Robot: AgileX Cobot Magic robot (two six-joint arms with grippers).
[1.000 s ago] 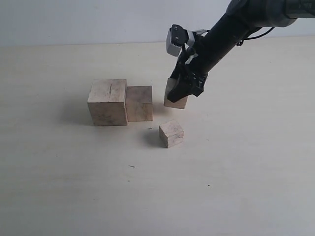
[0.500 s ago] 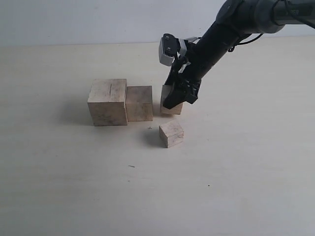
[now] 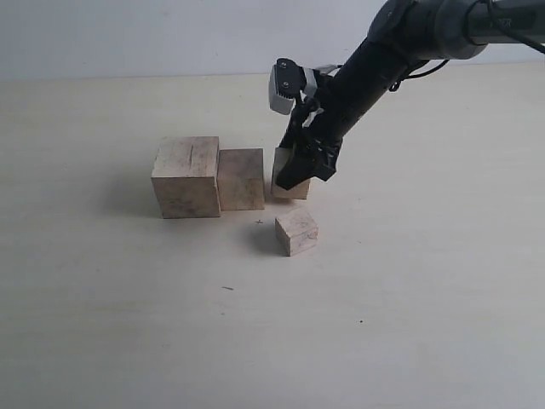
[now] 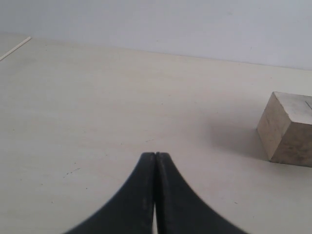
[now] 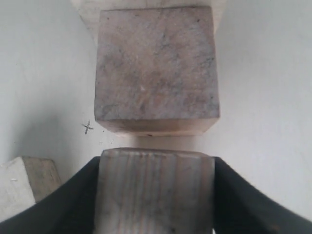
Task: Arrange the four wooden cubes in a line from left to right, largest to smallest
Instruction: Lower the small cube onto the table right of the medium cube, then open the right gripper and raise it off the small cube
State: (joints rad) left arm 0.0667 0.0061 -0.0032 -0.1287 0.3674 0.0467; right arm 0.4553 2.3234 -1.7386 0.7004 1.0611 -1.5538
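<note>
Placing third cube [image 3: 286, 191]: right claw [image 3: 300, 167] grips it, low over tabletop [image 3: 426, 298], just right of second cube [image 3: 241, 179]. Next: set down flush, release, fetch smallest cube [image 3: 296, 232], lying nearer. Left claw [image 4: 155, 195] pinched together, empty.

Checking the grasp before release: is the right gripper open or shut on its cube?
Shut on the cube: the right gripper's black fingers press both its sides in the wrist view.
</note>
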